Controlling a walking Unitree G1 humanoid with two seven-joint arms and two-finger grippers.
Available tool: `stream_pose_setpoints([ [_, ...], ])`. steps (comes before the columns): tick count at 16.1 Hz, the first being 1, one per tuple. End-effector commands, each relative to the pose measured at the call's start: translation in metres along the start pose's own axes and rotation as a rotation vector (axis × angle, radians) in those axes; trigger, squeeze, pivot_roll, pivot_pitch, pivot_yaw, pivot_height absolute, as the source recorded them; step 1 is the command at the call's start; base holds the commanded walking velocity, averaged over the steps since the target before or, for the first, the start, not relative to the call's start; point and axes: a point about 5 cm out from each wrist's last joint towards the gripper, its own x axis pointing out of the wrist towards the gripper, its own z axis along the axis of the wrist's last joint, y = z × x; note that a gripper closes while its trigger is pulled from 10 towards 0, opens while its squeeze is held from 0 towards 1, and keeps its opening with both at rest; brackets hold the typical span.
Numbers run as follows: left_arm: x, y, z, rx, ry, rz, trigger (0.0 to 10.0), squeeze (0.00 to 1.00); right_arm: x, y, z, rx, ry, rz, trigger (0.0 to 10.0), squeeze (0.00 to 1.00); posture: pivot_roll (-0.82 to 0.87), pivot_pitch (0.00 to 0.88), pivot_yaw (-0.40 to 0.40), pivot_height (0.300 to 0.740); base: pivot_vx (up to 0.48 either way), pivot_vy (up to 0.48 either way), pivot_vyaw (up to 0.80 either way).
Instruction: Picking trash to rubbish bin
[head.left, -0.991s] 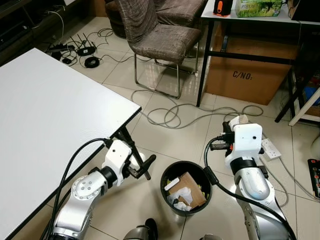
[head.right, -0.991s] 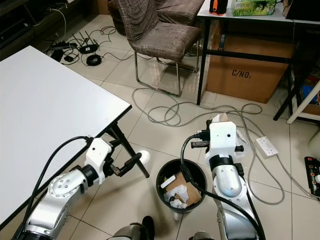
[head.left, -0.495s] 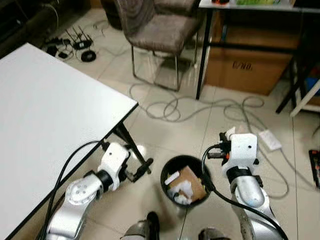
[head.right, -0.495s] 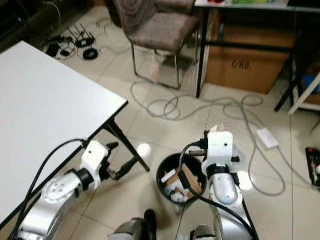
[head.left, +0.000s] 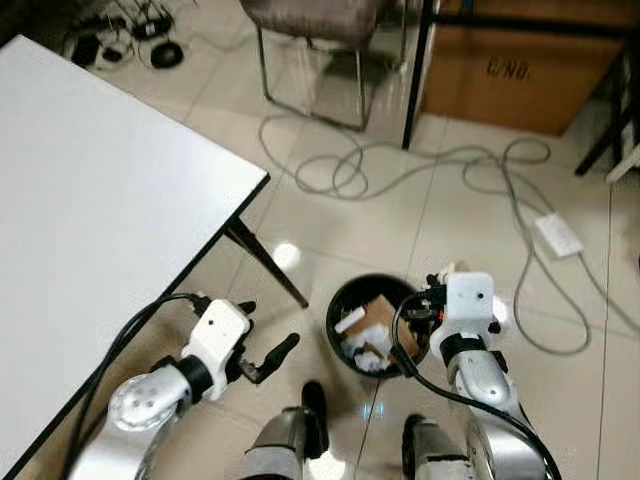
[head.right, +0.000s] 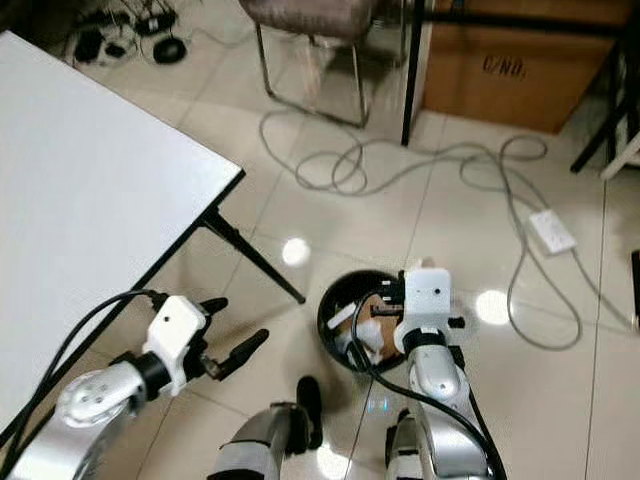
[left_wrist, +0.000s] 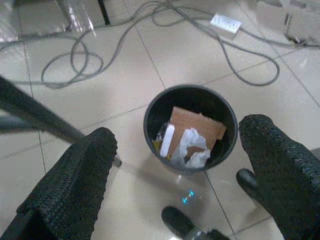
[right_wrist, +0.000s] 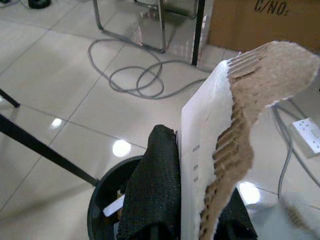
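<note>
Item: torn cardboard scrap (right_wrist: 225, 135), white-faced on one side, with brown corrugation exposed along the ragged edge.
Location: held upright in the right gripper (right_wrist: 187, 205), just above the right-hand rim of the rubbish bin (left_wrist: 190, 127).
Right gripper: fingers closed on the lower part of the scrap, one black finger (right_wrist: 152, 185) pressed flat against the white face; the upper part stands free above the grip.
Left gripper (left_wrist: 185, 165): fingers spread wide apart and empty, held low over the tiled floor (head.left: 330, 240) beside the bin.
Bin contents: a brown card piece (left_wrist: 197, 127), crumpled white paper and a white strip are seen inside; room is judged to remain.
Handling: the scrap is judged light and fairly stiff, though easily creased across the flutes; the torn edge is likely weak and crumbly. A hold on the intact white face, away from the tear, is judged soundest.
Surroundings: white table (head.left: 90, 200) at the robot's left; grey cables (head.left: 420, 170) and a power strip (head.left: 558, 234) lie on the floor beyond the bin.
Stage: release over the bin mouth is judged to be the step at hand.
</note>
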Motion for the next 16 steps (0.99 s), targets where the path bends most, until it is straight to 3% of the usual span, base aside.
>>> stream_pose_setpoints([
  [1, -0.009, 0.000, -0.006, -0.018, 0.034, -0.001, 10.0, 0.00, -0.001, 0.001, -0.010, 0.009, 0.034, 0.006, 10.0, 0.00, 0.09, 0.438, 0.194, 0.740, 0.000, 0.000, 0.00],
  [10, -0.025, -0.009, -0.006, -0.022, 0.086, -0.014, 10.0, 0.00, 0.038, -0.011, -0.022, -0.003, 0.063, 0.023, 10.0, 0.00, 0.17, 0.511, 0.233, 0.740, 0.000, 0.000, 0.00],
  [16, -0.016, -0.015, 0.000, -0.029, 0.075, -0.033, 10.0, 0.00, 0.060, -0.005, -0.022, -0.023, 0.066, 0.078, 10.0, 0.00, 0.18, 0.517, 0.231, 0.740, 0.000, 0.000, 0.00],
])
